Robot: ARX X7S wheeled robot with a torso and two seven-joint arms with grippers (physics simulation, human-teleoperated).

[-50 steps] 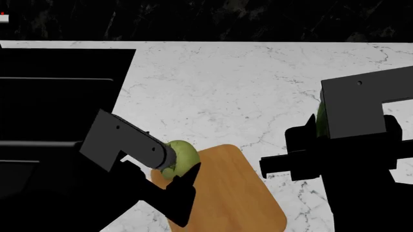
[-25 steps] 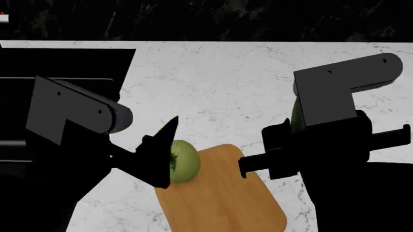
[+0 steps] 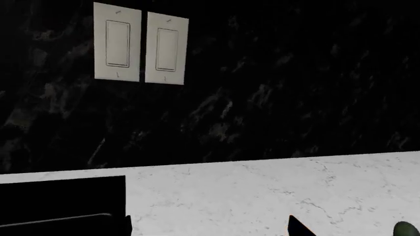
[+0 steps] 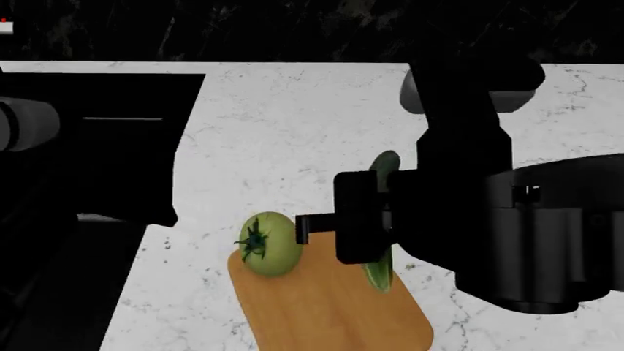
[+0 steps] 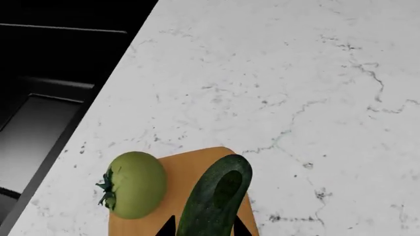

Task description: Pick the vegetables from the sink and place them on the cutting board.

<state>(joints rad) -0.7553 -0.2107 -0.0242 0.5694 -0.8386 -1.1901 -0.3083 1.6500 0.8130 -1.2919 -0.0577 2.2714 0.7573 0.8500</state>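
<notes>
The yellow-green tomato point(image 4: 268, 245) point(image 5: 135, 184) rests on the far left corner of the orange cutting board point(image 4: 332, 314) point(image 5: 176, 194). My right gripper point(image 4: 363, 219) point(image 5: 204, 228) is shut on the dark green cucumber point(image 4: 386, 165) point(image 5: 213, 201), which hangs over the board's right part, just right of the tomato. In the left wrist view my left gripper point(image 3: 210, 231) stands open and empty above the countertop, facing the wall. The black sink point(image 4: 98, 146) point(image 5: 52, 73) lies at the left. In the head view the left arm point(image 4: 20, 124) shows only at the left edge.
White marbled countertop point(image 4: 312, 124) surrounds the board and runs back to a black marbled wall point(image 4: 292, 29). Two white light switches point(image 3: 141, 44) are mounted on that wall. A green vegetable tip point(image 3: 406, 229) shows at the left wrist view's corner.
My left gripper has pulled back left, away from the tomato, which stays on the board. My right gripper has carried the cucumber left, over the board.
</notes>
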